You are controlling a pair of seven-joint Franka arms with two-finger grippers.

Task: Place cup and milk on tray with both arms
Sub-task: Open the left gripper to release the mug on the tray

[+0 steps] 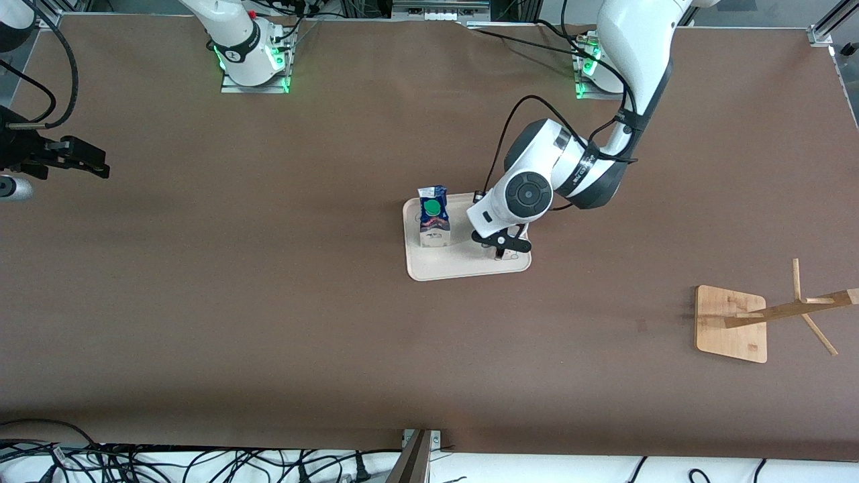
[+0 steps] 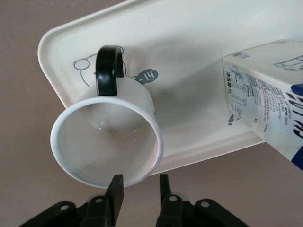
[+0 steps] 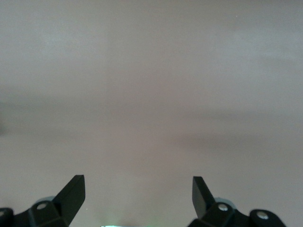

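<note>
Cup-placing step looks nearly finished. The milk carton (image 1: pixel 434 218) stands upright on the tray (image 1: pixel 463 268), at the tray's end toward the right arm. The white mug (image 2: pixel 110 137) sits on the same tray beside the carton, toward the left arm's end, black handle (image 2: pixel 108 70) pointing away from the gripper. In the front view the mug is almost fully hidden under the left arm's wrist. So, judging from this, both items are on the tray and what remains is releasing and clearing.

Left gripper (image 2: pixel 138 189) is low over the tray edge at the mug. Its fingers (image 2: pixel 115 189) are partly parted, a narrow gap. One finger overlaps the mug rim in the left wrist view, the other sits just outside it. They straddle the rim wall, but I can't tell if they pinch it or have let go; the gap looks wider than the wall, so probably released.

Next move, as a guess: open a bit more if needed, lift straight up so the rim isn't snagged and the mug isn't tipped toward the carton, then retract.

Right gripper (image 1: pixel 87 161) waits over bare brown surface (image 1: pixel 268 322) at the right arm's end, well apart from the tray. Its fingers (image 3: pixel 73 191) are spread wide, holding nothing.

Wooden rack (image 1: pixel 738 322) stands near the left arm's end, uninvolved.
</note>
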